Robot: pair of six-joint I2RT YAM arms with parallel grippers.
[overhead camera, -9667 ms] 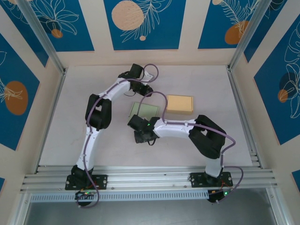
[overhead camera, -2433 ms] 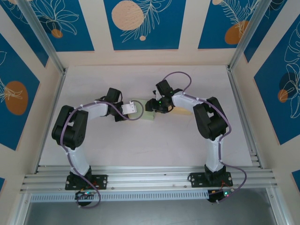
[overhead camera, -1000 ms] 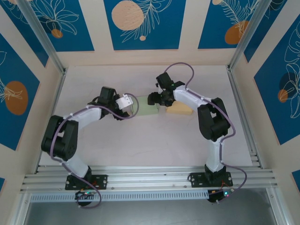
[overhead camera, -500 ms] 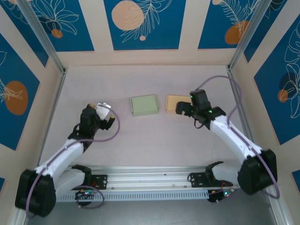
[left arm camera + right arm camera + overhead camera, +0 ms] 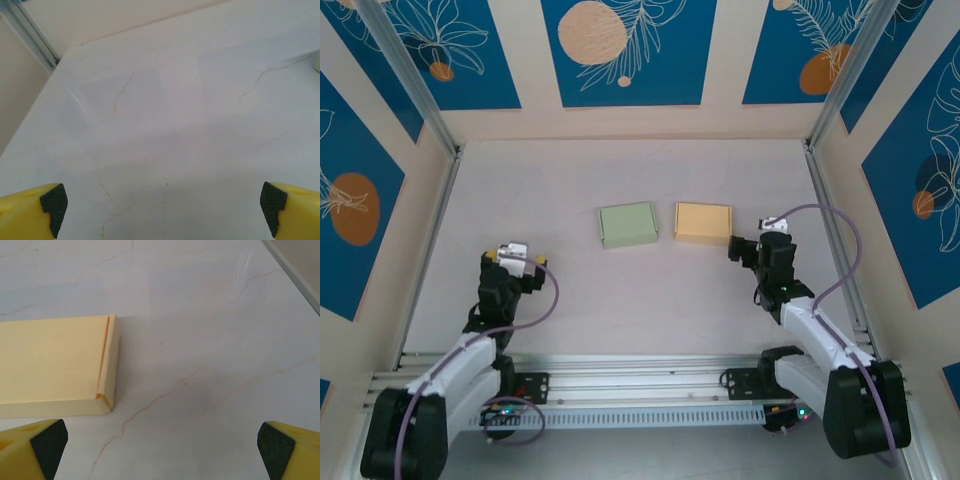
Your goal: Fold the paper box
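1. Top view: the green paper box [image 5: 628, 225] lies closed at the centre of the table [image 5: 620, 310], just beside the tan box [image 5: 703, 223], and nothing touches it. A second ago both arms were working at it. Now the left gripper [image 5: 516, 258] sits at lower left and the right gripper [image 5: 742, 248] at centre right, both drawn back.
2. Left wrist view: the left gripper [image 5: 162, 210] has its jaws spread wide and empty, with bare table ahead.
3. Right wrist view: the right gripper [image 5: 160, 447] is likewise wide and empty. The tan box [image 5: 50, 365] lies at upper left, clear of the fingers.
4. Released and shut, the box looks folded, so the task seems essentially done.
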